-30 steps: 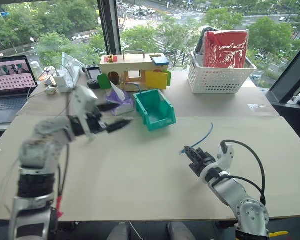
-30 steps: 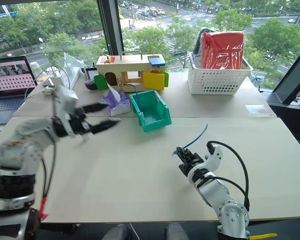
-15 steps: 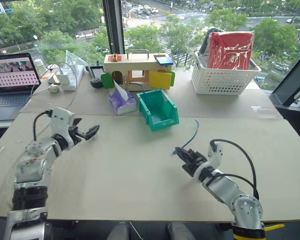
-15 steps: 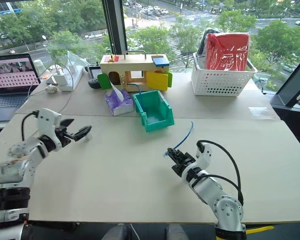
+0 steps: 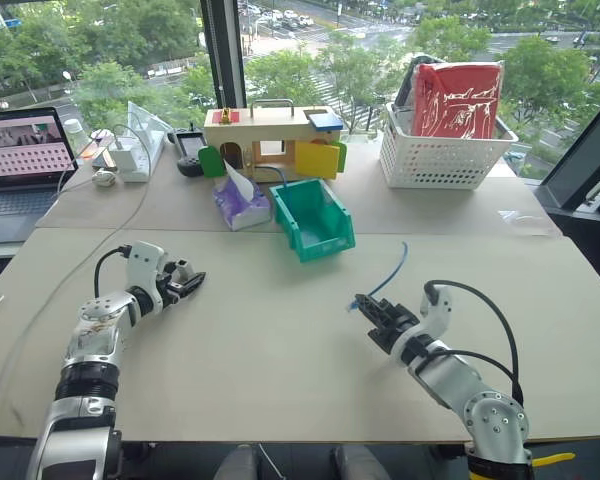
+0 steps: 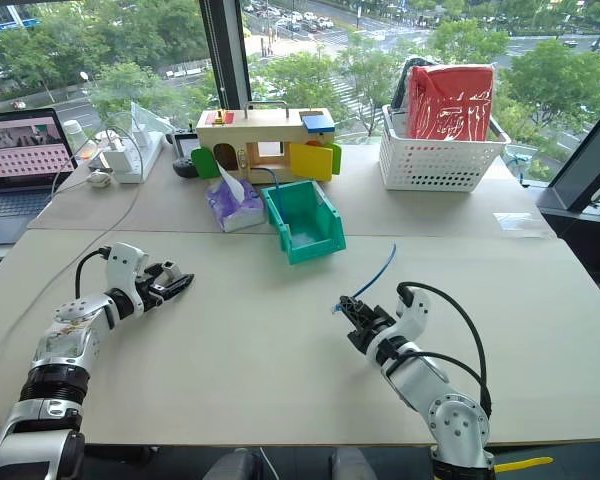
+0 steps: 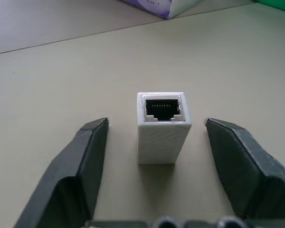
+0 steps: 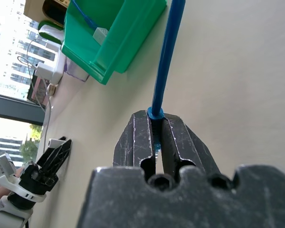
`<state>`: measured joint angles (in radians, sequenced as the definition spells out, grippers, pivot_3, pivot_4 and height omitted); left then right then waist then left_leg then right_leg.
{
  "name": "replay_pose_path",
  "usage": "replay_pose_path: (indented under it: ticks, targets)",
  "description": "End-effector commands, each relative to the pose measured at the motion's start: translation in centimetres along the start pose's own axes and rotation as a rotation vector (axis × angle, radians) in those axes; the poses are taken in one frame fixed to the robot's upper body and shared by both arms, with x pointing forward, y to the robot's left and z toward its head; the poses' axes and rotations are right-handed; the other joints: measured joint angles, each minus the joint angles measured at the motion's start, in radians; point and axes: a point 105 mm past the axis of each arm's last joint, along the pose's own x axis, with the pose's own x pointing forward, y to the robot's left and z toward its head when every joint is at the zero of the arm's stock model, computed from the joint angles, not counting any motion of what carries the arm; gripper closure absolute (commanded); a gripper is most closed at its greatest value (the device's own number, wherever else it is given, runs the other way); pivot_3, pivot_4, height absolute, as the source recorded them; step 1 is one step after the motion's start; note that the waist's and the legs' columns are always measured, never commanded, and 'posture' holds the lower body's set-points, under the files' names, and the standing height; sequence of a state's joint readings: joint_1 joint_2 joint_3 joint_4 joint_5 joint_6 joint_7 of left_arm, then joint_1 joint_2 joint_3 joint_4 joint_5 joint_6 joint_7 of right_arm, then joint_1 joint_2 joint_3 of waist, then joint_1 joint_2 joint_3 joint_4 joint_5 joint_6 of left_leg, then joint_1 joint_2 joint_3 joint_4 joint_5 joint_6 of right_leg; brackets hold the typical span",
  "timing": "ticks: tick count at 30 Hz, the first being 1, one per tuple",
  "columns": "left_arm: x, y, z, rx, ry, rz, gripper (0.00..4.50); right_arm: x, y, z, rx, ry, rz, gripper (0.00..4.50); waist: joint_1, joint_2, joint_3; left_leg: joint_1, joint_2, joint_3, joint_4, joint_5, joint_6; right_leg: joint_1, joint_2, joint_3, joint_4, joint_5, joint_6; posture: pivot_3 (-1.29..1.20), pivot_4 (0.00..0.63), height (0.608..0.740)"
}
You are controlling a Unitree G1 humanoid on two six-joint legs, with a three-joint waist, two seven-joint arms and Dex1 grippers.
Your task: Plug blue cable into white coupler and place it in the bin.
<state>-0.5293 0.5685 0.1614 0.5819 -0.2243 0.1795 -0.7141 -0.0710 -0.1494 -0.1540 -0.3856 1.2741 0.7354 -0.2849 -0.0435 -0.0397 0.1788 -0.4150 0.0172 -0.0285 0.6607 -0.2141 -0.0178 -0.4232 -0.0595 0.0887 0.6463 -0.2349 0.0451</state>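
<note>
Risk: my left gripper [image 7: 154,137] straddles the white coupler [image 7: 162,126], unclamped; uneven closing tips it. Right gripper [image 8: 155,130] pinches the blue cable [image 8: 166,57].

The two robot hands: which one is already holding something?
The right gripper. Its fingers are pinched shut on the blue cable. The left gripper has fingers on both sides of the white coupler, not touching it yet.
</note>
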Motion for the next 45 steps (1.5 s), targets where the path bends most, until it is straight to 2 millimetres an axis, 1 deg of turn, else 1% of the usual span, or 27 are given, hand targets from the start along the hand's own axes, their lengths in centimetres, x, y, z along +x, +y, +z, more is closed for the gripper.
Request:
replay_pose_path:
  ticks: [1,2,4,5,6,7,8,9,10,11,12,13,14,16,18,20,21,22,27,29,31,33,35,38,41,42,45]
  targets:
    - [1.0,-2.2,0.9,0.031,-0.028,-0.099,2.72,-0.7,0.8,1.7,-0.028,-0.075,0.021,4.5,0.001,0.0,0.0,0.0,0.0,0.0,0.0,0.0,0.0,0.0,0.0,0.0,0.0,0.0,0.0,0.0,0.15,0.733]
    - [1.3,-3.1,1.0,0.047,-0.027,-0.134,3.13,-0.7,0.7,1.8,-0.029,-0.079,0.018,4.5,0.002,0.0,0.0,0.0,0.0,0.0,0.0,0.0,0.0,0.0,0.0,0.0,0.0,0.0,0.0,0.0,0.15,0.733]
    - [2.1,-5.2,1.6,0.101,-0.028,-0.222,3.78,-0.9,0.6,2.1,-0.035,-0.09,0.011,4.5,0.003,0.0,0.0,0.0,0.0,0.0,0.0,0.0,0.0,0.0,0.0,0.0,0.0,0.0,0.0,0.0,0.15,0.733]
    - [2.5,-7.3,2.8,0.113,-0.072,-0.304,3.83,-1.0,0.5,2.4,-0.047,-0.106,0.002,4.5,0.004,0.0,0.0,0.0,-0.001,0.0,0.0,0.0,0.0,0.001,0.0,0.0,0.0,0.0,0.0,0.0,0.15,0.733]
    - [2.8,-10.0,4.6,0.099,-0.137,-0.415,3.83,-1.2,0.4,2.8,-0.062,-0.129,-0.012,4.5,0.005,0.0,0.0,0.0,-0.001,0.0,0.0,0.0,0.0,0.001,0.0,0.0,0.0,0.0,0.0,0.0,0.15,0.733]
    - [2.8,-11.8,5.8,0.086,-0.182,-0.492,3.83,-1.4,0.3,3.1,-0.073,-0.145,-0.021,4.5,0.008,0.0,0.0,-0.001,-0.001,0.0,0.0,0.0,0.0,0.0,0.0,0.0,0.0,0.0,0.0,0.0,0.15,0.733]
    - [2.9,-15.0,6.7,0.088,-0.195,-0.619,3.83,-1.6,0.1,3.7,-0.097,-0.176,-0.035,4.5,0.008,0.0,0.0,-0.001,-0.001,0.0,0.0,0.0,0.0,0.0,-0.001,0.0,0.0,0.0,0.0,0.0,0.15,0.733]
    - [2.8,-17.0,7.1,0.094,-0.192,-0.698,3.83,-1.7,0.1,4.1,-0.113,-0.196,-0.043,4.5,0.008,0.0,0.0,-0.001,-0.001,0.0,0.001,0.0,0.0,0.0,-0.001,0.0,-0.001,0.0,0.001,0.0,0.15,0.733]
    - [2.6,-19.0,7.0,0.118,-0.169,-0.777,3.83,-1.9,-0.1,4.5,-0.119,-0.22,-0.055,4.5,0.008,0.0,0.0,-0.002,-0.001,0.0,0.001,0.0,0.0,0.0,-0.001,0.0,-0.001,0.0,0.001,0.0,0.15,0.733]
    - [2.4,-21.3,6.5,0.149,-0.132,-0.86,3.83,-2.1,-0.2,5.0,-0.125,-0.247,-0.07,4.5,0.005,0.0,0.0,-0.003,-0.002,0.0,0.001,0.0,0.0,0.0,-0.001,0.0,-0.001,0.0,0.001,0.0,0.15,0.733]
    - [2.3,-22.6,6.1,0.17,-0.107,-0.904,3.83,-2.3,-0.3,5.2,-0.126,-0.262,-0.079,4.5,0.003,0.0,-0.001,-0.003,-0.001,0.0,0.001,0.0,0.0,0.0,-0.001,0.0,-0.001,0.0,0.001,0.0,0.15,0.733]
    - [2.2,-24.3,5.5,0.222,-0.087,-0.957,3.83,-2.5,-0.3,5.5,-0.142,-0.281,-0.089,4.5,-0.003,0.002,-0.002,-0.002,-0.001,0.0,0.001,0.0,0.0,0.0,0.0,0.001,-0.001,0.0,0.001,0.0,0.15,0.733]
    - [2.7,-26.0,4.9,0.273,-0.073,-0.974,3.83,-2.9,-0.4,5.9,-0.149,-0.31,-0.102,4.5,-0.007,0.003,-0.002,-0.001,-0.001,0.001,0.001,0.0,0.0,0.001,0.0,0.002,-0.001,0.0,0.001,0.0,0.15,0.733]
    - [3.3,-27.9,4.3,0.328,-0.055,-0.988,3.83,-3.4,-0.5,6.4,-0.155,-0.351,-0.122,4.5,-0.007,0.004,-0.003,0.0,-0.001,0.001,0.0,0.0,0.0,0.001,0.001,0.003,0.0,0.0,0.001,0.0,0.15,0.733]
    - [3.8,-29.0,3.9,0.36,-0.031,-0.998,3.83,-3.8,-0.6,6.7,-0.159,-0.382,-0.139,4.5,-0.011,0.004,-0.003,0.001,-0.001,0.001,0.0,0.0,0.0,0.001,0.002,0.004,0.0,0.0,0.001,0.0,0.15,0.733]
    - [4.3,-29.8,3.1,0.434,0.021,-1.007,3.83,-4.4,-0.7,7.0,-0.158,-0.411,-0.159,4.5,-0.012,0.004,-0.003,0.001,-0.001,0.001,0.0,0.001,0.002,0.001,0.002,0.005,0.001,0.0,0.002,0.0,0.15,0.733]
    - [4.8,-29.8,2.7,0.472,0.054,-0.991,3.83,-4.5,-0.7,6.8,-0.15,-0.404,-0.162,4.5,-0.01,0.004,-0.003,0.001,-0.001,0.001,0.0,0.001,0.002,0.001,0.002,0.004,0.001,-0.001,0.003,0.0,0.15,0.733]
    - [5.1,-29.7,2.4,0.493,0.083,-0.972,3.83,-4.5,-0.6,6.5,-0.144,-0.389,-0.162,4.5,-0.01,0.004,-0.003,0.001,-0.001,0.001,0.0,0.002,0.003,0.001,0.002,0.004,0.001,-0.003,0.007,0.0,0.15,0.733]
    - [6.1,-29.2,1.7,0.539,0.162,-0.9,3.83,-4.3,-0.9,4.8,-0.149,-0.277,-0.206,4.5,-0.005,0.004,-0.003,0.001,-0.002,0.001,0.0,0.002,0.003,0.002,0.002,0.005,0.0,-0.004,0.008,0.0,0.15,0.733]
    - [6.6,-29.7,2.5,0.443,0.171,-0.846,3.83,-3.9,0.5,3.7,-0.146,-0.198,-0.139,4.5,-0.002,0.004,-0.003,0.001,-0.002,0.001,0.0,0.002,0.003,0.002,0.002,0.005,0.0,-0.003,0.008,0.0,0.15,0.733]
    - [6.2,-30.6,2.4,0.414,0.195,-0.851,3.83,-3.4,1.9,3.0,-0.119,-0.145,-0.064,4.5,-0.001,0.004,-0.003,0.001,-0.002,0.001,0.0,0.002,0.003,0.002,0.001,0.005,0.0,-0.003,0.009,0.0,0.15,0.733]
    - [5.8,-31.4,2.2,0.398,0.204,-0.864,3.83,-3.2,2.6,2.5,-0.101,-0.115,-0.026,4.5,-0.001,0.004,-0.003,0.001,-0.002,0.001,0.0,0.002,0.003,0.002,0.001,0.005,0.0,-0.003,0.009,0.0,0.15,0.733]
    - [5.7,-31.7,2.1,0.392,0.208,-0.856,3.83,-3.2,2.4,2.0,-0.103,-0.082,-0.032,4.5,0.0,0.004,-0.003,0.001,-0.002,0.001,0.0,0.002,0.003,0.002,0.001,0.005,0.0,-0.003,0.009,0.0,0.15,0.733]
    - [5.7,-31.6,1.9,0.362,0.224,-0.843,3.83,-3.2,2.4,1.9,-0.1,-0.069,-0.035,4.5,0.002,0.004,-0.003,0.0,-0.002,0.001,0.0,0.002,0.003,0.002,0.001,0.005,-0.001,-0.004,0.009,0.0,0.15,0.733]
    - [5.5,-32.0,2.3,0.243,0.25,-0.865,3.83,-3.4,2.2,2.0,-0.092,-0.075,-0.043,4.5,0.002,0.004,-0.003,0.0,-0.002,0.001,0.0,0.002,0.003,0.002,0.001,0.005,-0.001,-0.004,0.009,0.0,0.15,0.733]
    - [5.4,-32.1,2.4,0.229,0.26,-0.874,3.83,-3.4,2.0,2.0,-0.09,-0.076,-0.049,4.5,0.003,0.004,-0.003,0.0,-0.002,0.001,0.0,0.002,0.003,0.002,0.001,0.005,-0.001,-0.004,0.009,0.0,0.15,0.733]
    - [5.1,-32.1,2.1,0.242,0.292,-0.886,3.83,-3.5,1.5,1.8,-0.105,-0.06,-0.07,4.5,0.001,0.004,-0.003,0.0,-0.002,0.001,0.0,0.002,0.003,0.002,0.001,0.005,-0.001,-0.004,0.009,0.0,0.15,0.733]
